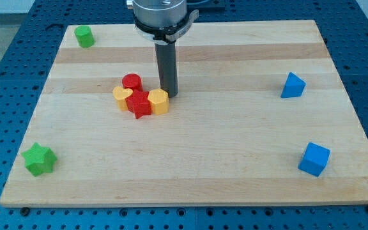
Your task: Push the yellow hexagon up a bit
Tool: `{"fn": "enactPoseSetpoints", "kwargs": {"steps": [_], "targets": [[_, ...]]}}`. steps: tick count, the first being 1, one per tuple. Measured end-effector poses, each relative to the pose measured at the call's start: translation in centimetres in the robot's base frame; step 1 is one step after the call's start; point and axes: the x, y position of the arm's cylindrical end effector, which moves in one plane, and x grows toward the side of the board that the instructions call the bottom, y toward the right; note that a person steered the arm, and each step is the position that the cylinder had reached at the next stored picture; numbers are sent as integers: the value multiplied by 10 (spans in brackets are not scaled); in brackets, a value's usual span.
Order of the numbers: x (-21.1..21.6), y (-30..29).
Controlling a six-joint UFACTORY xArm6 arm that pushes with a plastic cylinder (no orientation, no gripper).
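The yellow hexagon (159, 101) sits on the wooden board (235, 140), left of centre. It touches a red star (139, 104) on its left. A yellow heart (122, 98) lies left of the star and a red cylinder (131, 82) stands just above them. My tip (169, 94) rests on the board right beside the hexagon's upper right edge, touching it or nearly so.
A green cylinder (84, 36) stands at the top left corner and a green star (39, 159) at the bottom left. A blue triangular block (292, 85) lies at the right and a blue cube (314, 159) at the bottom right.
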Motion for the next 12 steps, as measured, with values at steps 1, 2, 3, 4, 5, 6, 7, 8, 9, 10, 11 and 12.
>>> {"fn": "enactPoseSetpoints", "kwargs": {"steps": [1, 2, 3, 4, 5, 6, 7, 8, 9, 10, 11, 12], "targets": [[0, 25], [5, 63], [26, 70], [56, 64], [72, 43], [53, 36], [39, 30], [40, 21], [63, 21], [66, 12], [48, 5], [44, 3]]}}
